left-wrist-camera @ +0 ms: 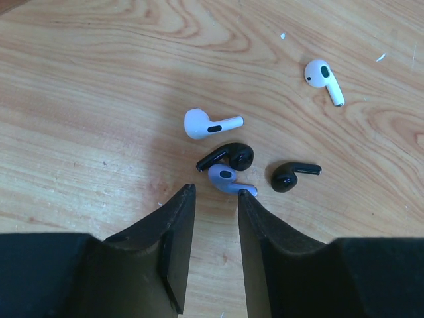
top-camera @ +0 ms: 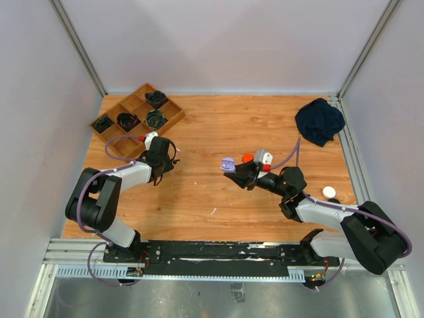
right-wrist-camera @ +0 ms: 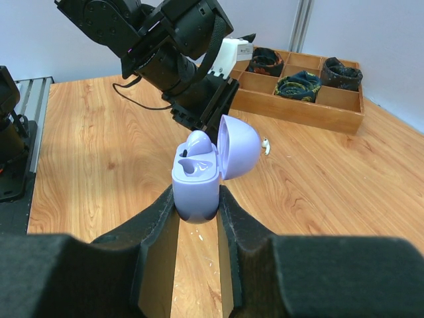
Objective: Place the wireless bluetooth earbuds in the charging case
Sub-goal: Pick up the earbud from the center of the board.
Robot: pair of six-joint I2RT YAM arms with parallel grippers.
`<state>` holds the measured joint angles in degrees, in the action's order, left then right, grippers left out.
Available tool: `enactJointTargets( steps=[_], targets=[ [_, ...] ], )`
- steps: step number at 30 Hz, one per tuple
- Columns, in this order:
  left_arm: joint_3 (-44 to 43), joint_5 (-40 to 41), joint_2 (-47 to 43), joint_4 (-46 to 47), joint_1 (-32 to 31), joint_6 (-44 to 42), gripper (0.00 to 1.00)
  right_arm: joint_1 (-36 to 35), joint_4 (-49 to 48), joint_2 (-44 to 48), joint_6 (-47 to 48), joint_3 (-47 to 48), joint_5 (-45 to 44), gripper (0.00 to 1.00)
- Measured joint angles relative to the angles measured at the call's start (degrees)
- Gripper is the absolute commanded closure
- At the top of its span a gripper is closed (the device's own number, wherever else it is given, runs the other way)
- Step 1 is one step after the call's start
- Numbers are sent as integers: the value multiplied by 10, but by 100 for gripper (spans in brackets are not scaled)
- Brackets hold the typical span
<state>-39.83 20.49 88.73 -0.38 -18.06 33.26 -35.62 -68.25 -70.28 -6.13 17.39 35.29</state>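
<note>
The worktop (top-camera: pixel 218 126) carries a tray (top-camera: pixel 165 100) at its far left corner and a cloth (top-camera: pixel 319 120) at its far right corner. The left tool (left-wrist-camera: pixel 216 193) hangs low near the left edge, just on the near side of the tray, jaws a narrow gap apart and gripping nothing. The right tool (right-wrist-camera: pixel 197 195), over the middle of the worktop, is clamped on the lavender case (right-wrist-camera: pixel 196 179). The lid is tipped open and 1 bud (right-wrist-camera: pixel 199 141) is seated inside.

5 earbuds lie loose under the left tool. A lavender bud (left-wrist-camera: pixel 224 177) sits just ahead of the gap, its stem end at 1 fingertip (left-wrist-camera: pixel 246 195). A black bud (left-wrist-camera: pixel 232 155) touches it, a 2nd black bud (left-wrist-camera: pixel 290 176) is just beside, and 2 white buds (left-wrist-camera: pixel 207 124) (left-wrist-camera: pixel 322 76) lie farther out.

The lavender bud looks off-centre to the gap. A closing jaw would likely catch only the stem and flick it away, or drag the touching black bud along. A wrong-colour bud could also end up in the case. Pressing a bud into a case held in the air may twist it in the grip.

The tray wall and the left edge hem in the left tool. Bare wood between the arms gives room to bring the case and the bud together.
</note>
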Motion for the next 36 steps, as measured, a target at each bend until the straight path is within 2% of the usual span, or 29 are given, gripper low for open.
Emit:
enactJointTargets(
  steps=[11, 24, 32, 36],
  targets=[
    [-7, -8, -20, -1, 0, 0, 59, 0, 0, -2, 0, 0, 0, 85],
    [-26, -7, 19, 2, 0, -1, 65, 0, 1, -2, 0, 0, 0, 84],
    [-32, -6, 32, 0, 0, -13, 71, 0, 1, -2, 0, 0, 0, 84],
    [-44, -7, 43, 0, 0, -19, 77, 0, 2, -2, 0, 0, 0, 84]
  ],
)
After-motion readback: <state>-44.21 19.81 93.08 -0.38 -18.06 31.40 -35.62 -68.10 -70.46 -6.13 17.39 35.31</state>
